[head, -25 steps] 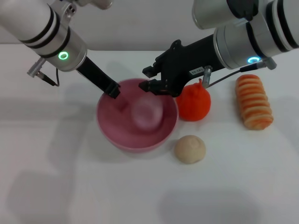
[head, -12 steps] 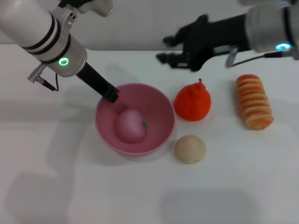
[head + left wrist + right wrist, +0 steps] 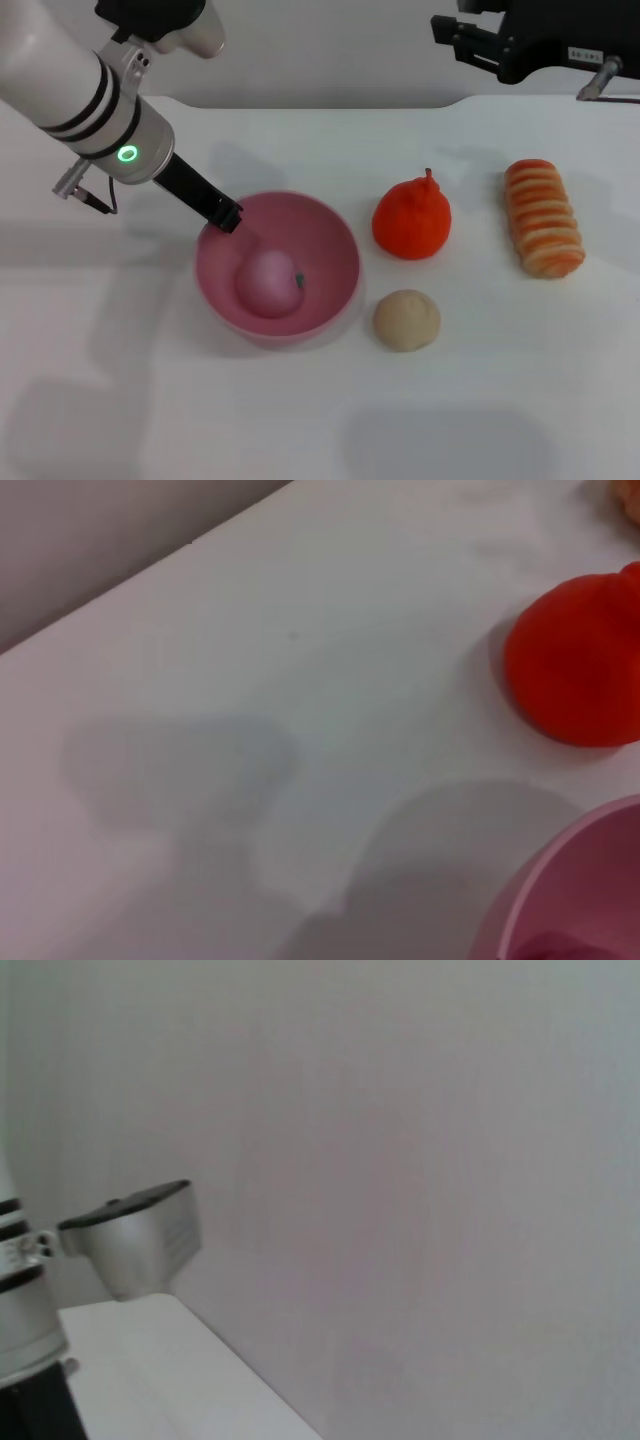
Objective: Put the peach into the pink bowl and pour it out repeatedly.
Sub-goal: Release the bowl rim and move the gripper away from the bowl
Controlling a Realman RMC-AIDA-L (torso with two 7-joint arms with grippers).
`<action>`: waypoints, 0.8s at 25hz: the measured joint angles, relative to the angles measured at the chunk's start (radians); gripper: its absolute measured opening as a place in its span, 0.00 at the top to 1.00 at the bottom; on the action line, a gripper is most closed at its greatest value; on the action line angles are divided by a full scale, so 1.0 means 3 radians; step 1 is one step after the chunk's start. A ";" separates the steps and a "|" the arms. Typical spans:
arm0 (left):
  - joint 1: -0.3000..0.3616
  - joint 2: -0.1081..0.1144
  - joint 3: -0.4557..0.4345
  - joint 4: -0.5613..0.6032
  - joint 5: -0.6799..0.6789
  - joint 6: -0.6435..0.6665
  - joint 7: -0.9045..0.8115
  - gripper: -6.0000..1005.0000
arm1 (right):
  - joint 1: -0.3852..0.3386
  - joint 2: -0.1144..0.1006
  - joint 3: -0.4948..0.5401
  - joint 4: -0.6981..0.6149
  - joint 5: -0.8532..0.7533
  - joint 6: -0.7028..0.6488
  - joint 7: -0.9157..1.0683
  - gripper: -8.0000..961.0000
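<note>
Peach (image 3: 268, 284) now settled in bowl (image 3: 335, 255), no longer blurred; left gripper (image 3: 226, 215) clamped on rim, right gripper (image 3: 470, 40) pulled away, fingers part open; pouring next

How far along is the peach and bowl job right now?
Done: the small pale pink peach lies inside the round glossy pink plastic bowl. In hand: the left tool is at the bowl's far-left rim, seemingly gripping it; the right tool is up near the back edge, away from the fruit. Left: tipping the peach out, then repeating.
</note>
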 joint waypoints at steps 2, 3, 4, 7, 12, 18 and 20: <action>0.0016 -0.0001 0.0022 -0.0026 -0.0001 -0.0035 -0.0006 0.94 | -0.0019 0.0000 0.0000 0.0048 0.0007 0.0085 -0.0004 0.60; 0.0016 -0.0001 0.0022 -0.0026 -0.0001 -0.0035 -0.0006 0.94 | -0.0043 0.0001 -0.0001 0.0072 0.0010 0.0185 -0.0006 0.60; 0.0022 -0.0001 0.0030 -0.0042 -0.0002 -0.0055 -0.0007 0.94 | -0.0043 0.0001 -0.0001 0.0072 0.0010 0.0185 -0.0006 0.60; 0.0038 -0.0002 0.0035 -0.0075 -0.0002 -0.0089 -0.0010 0.94 | -0.0099 0.0006 -0.0001 0.0083 0.0021 0.0352 -0.0083 0.60; 0.0066 -0.0003 0.0036 -0.0085 -0.0006 -0.0115 -0.0028 0.94 | -0.0180 0.0002 0.0000 0.0153 0.0393 0.0515 -0.0418 0.60; 0.0070 -0.0003 0.0049 -0.0085 -0.0007 -0.0116 -0.0057 0.94 | -0.0262 -0.0005 0.0004 0.0253 0.0958 0.0592 -0.0871 0.60; 0.0070 -0.0003 0.0054 -0.0085 -0.0007 -0.0116 -0.0070 0.94 | -0.0270 -0.0005 0.0004 0.0270 0.1005 0.0591 -0.0920 0.60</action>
